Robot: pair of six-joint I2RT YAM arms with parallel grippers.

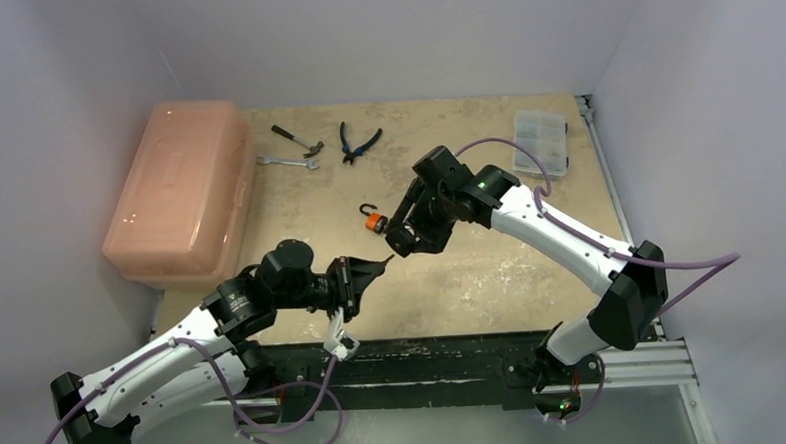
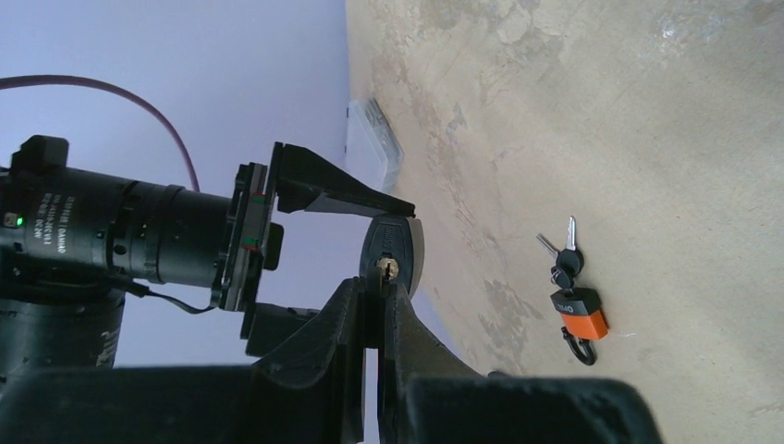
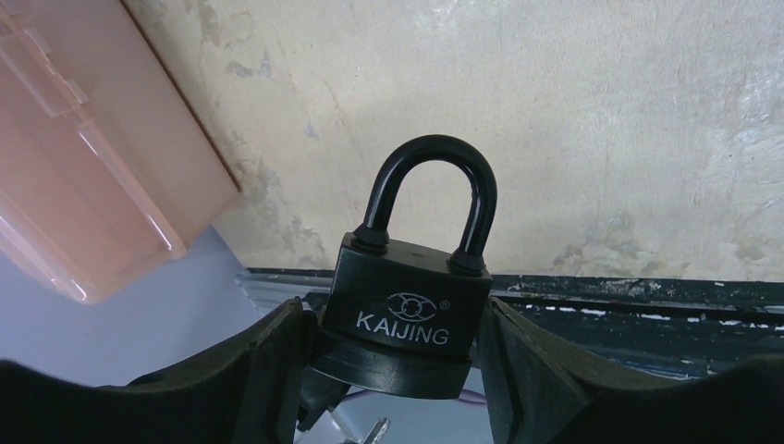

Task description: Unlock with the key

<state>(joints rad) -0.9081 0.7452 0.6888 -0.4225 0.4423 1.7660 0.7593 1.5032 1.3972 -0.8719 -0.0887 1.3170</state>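
My right gripper (image 1: pixel 407 243) is shut on the body of a black KAIJING padlock (image 3: pixel 407 310) and holds it off the table; its shackle (image 3: pixel 433 185) is closed. In the right wrist view my right gripper (image 3: pixel 393 326) has a finger on each side of the lock body. My left gripper (image 1: pixel 374 269) is shut on a key (image 2: pixel 378 283). The key tip is just short of the brass keyhole (image 2: pixel 388 269) in the underside of the black padlock (image 2: pixel 393 248). My left gripper (image 2: pixel 377 294) hides most of the key.
A small orange padlock with a bunch of keys (image 2: pixel 581 313) lies on the table, also in the top view (image 1: pixel 373 223). A pink toolbox (image 1: pixel 177 191) stands at the left. A hammer (image 1: pixel 297 139), wrench (image 1: pixel 288 162), pliers (image 1: pixel 357 141) and a clear organiser box (image 1: pixel 541 140) lie at the back.
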